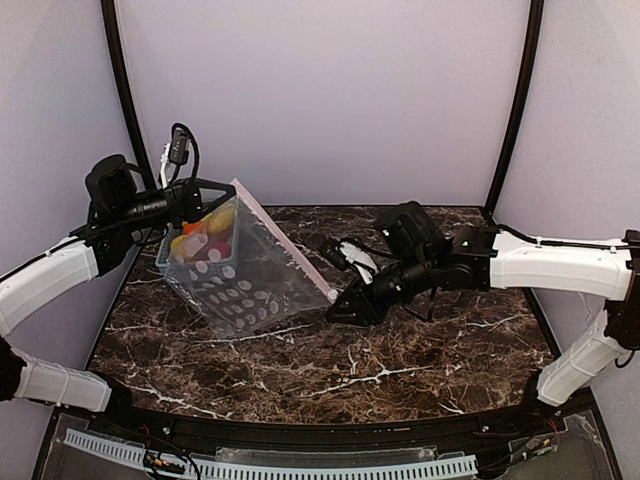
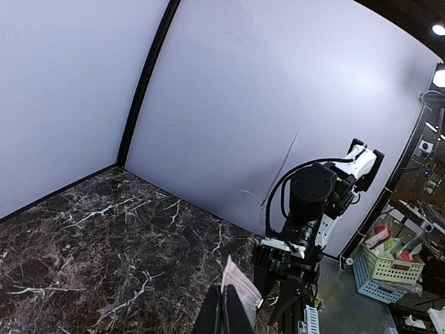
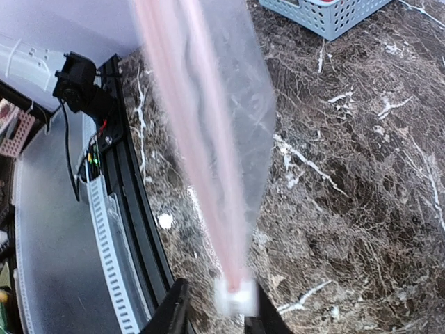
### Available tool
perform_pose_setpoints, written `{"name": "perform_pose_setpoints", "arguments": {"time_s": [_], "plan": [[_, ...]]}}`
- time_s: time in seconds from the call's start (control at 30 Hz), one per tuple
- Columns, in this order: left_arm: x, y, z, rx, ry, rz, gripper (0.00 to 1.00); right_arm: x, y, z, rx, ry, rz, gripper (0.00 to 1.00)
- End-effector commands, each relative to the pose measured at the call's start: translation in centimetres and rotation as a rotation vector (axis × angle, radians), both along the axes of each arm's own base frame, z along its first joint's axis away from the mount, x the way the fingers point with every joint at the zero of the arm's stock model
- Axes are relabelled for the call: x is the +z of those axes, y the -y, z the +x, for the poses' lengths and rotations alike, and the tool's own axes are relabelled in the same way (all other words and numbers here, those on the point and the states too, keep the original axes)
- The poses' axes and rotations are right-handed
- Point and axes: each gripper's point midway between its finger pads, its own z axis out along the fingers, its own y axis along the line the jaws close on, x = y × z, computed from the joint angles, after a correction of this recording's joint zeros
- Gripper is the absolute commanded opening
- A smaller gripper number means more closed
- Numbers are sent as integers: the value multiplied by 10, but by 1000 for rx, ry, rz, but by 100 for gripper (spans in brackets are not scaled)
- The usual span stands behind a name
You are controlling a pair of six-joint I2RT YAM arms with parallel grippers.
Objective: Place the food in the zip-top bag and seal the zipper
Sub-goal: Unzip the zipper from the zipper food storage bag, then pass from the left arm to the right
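While the zip-top bag (image 1: 262, 265) is held up over the surface (image 1: 400, 370), stretched between the two claws, the task is judged to be in its sealing part and not finished. The far left corner of the bag is pinched in the left claw (image 2: 226, 306), whose fingers are closed flat on the plastic. At the near right end of the zipper (image 1: 285, 240), the small white slider (image 3: 236, 299) is enclosed by the right claw (image 3: 219, 309), which is almost closed around it. How firmly it is gripped is hidden by blur. The food (image 1: 205, 238) is seen at the far left through the dotted plastic, within the outline of the basket (image 3: 327, 15). Whether these pieces lie in the bag or in the basket behind it cannot be decided. It also cannot be told whether the pink strip is pressed shut along its length. If the food is inside, only the closing of the zipper is left.
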Motion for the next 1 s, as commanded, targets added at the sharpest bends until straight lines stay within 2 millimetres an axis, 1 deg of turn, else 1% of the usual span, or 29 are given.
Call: {"name": "perform_pose_setpoints", "arguments": {"time_s": [0.0, 0.07, 0.1, 0.23, 0.3, 0.33, 0.4, 0.5, 0.67, 0.8, 0.97], "plan": [[15, 5, -12, -73, 74, -44, 1, 6, 16, -5, -38, -6, -16, 34], [12, 13, -19, -121, 67, -33, 1, 25, 19, 3, -84, 44, 21, 46], [10, 18, -23, -143, 73, -26, 1, 38, 21, 7, -110, 73, 44, 50], [0, 33, -33, -195, 69, 21, 1, 73, 27, 13, -156, 140, 123, 62], [-4, 37, -35, -207, 62, 38, 1, 86, 28, 14, -163, 164, 160, 66], [-4, 38, -37, -215, 61, 40, 1, 89, 29, 15, -170, 172, 167, 67], [-6, 41, -39, -234, 55, 40, 1, 88, 30, 20, -193, 187, 158, 68], [-8, 45, -42, -259, 47, 42, 1, 81, 30, 30, -236, 205, 119, 68], [-11, 47, -43, -273, 39, 46, 1, 73, 18, 34, -207, 202, 93, 64], [-12, 49, -45, -286, 34, 47, 1, 73, 14, 37, -194, 212, 90, 63], [-11, 49, -45, -288, 36, 46, 1, 76, 16, 46, -224, 246, 90, 63]]}}
